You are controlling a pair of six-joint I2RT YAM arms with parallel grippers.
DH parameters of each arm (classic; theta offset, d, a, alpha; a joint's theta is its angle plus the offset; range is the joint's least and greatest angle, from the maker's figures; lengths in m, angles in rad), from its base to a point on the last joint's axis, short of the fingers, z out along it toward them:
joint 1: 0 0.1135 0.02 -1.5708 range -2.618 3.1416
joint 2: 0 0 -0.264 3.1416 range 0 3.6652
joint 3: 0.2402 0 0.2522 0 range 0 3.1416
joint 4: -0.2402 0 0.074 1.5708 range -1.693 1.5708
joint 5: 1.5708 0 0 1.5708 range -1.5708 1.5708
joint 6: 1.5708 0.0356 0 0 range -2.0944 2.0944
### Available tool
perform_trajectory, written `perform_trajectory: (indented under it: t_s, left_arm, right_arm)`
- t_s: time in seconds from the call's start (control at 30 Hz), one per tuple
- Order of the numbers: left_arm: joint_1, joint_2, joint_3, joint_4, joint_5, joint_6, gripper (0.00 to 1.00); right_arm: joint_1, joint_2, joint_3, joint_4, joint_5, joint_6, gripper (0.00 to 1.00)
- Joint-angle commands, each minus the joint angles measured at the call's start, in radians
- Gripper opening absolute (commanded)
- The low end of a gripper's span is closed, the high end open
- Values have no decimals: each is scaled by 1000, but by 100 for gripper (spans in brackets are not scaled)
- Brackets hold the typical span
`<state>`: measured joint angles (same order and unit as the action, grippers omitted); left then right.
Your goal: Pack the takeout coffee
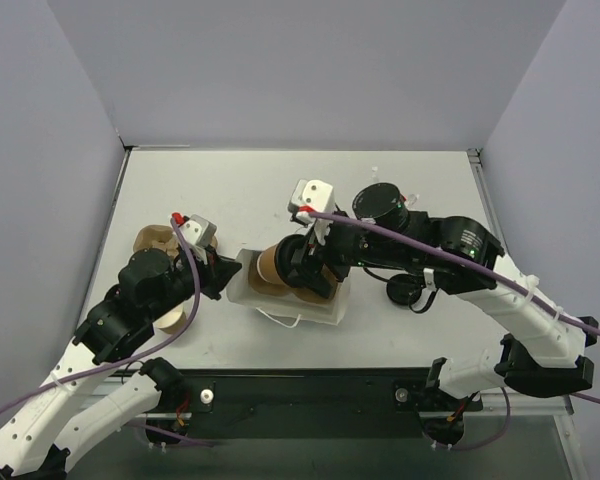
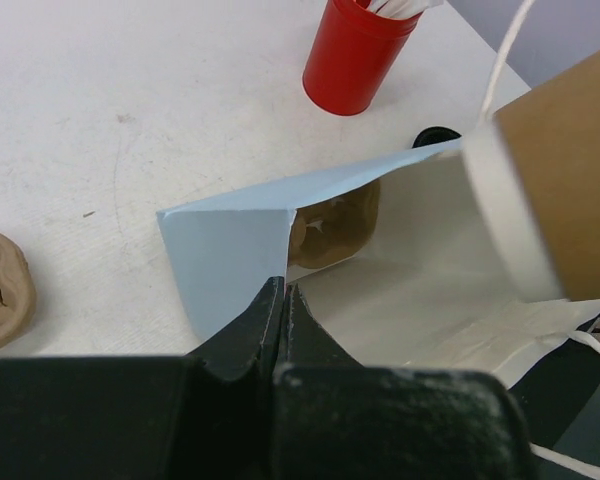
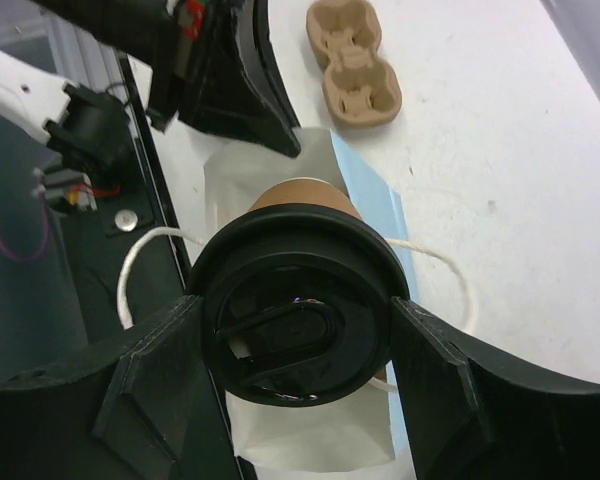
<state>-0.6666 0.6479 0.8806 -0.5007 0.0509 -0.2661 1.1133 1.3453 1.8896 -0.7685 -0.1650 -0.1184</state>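
Note:
The takeout coffee (image 3: 298, 300), a tan cup with a black lid, lies on its side between my right gripper's (image 3: 298, 320) fingers (image 3: 440, 370), which are shut on its lid. In the top view the cup (image 1: 270, 264) and right gripper (image 1: 305, 268) are over the mouth of the blue bag (image 1: 325, 312). The bag stands upright, with its white inside (image 2: 410, 280) showing. The cup's bottom end (image 2: 570, 170) is at the bag's opening. My left gripper (image 2: 283, 290) is shut on the bag's edge (image 2: 220, 250) and holds it open; it also shows in the top view (image 1: 230, 272).
A red cup of white straws (image 2: 355, 50) stands beyond the bag. A loose black lid (image 1: 402, 292) lies right of the bag. Tan pulp cup carriers (image 1: 155, 240) lie at the left. A tan thing (image 2: 330, 230) shows deep in the bag's mouth. A white string handle (image 3: 450, 265) loops beside the bag.

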Motion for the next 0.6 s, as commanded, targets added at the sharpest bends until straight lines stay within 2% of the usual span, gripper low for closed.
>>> perform_trajectory:
  t_s: [0.0, 0.1, 0.27, 0.57]
  left_arm:
    - [1, -34, -14, 112, 47, 21, 0]
    - [1, -45, -29, 125, 56, 19, 0]
    - [1, -60, -55, 154, 95, 2, 0]
    - [1, -117, -141, 244, 170, 7, 0]
  right_arm:
    - [29, -31, -87, 0, 73, -92, 58]
    - [57, -20, -139, -5, 111, -145, 57]
    - [166, 18, -224, 3, 314, -266, 56]
    - [171, 54, -369, 168, 423, -428, 56]
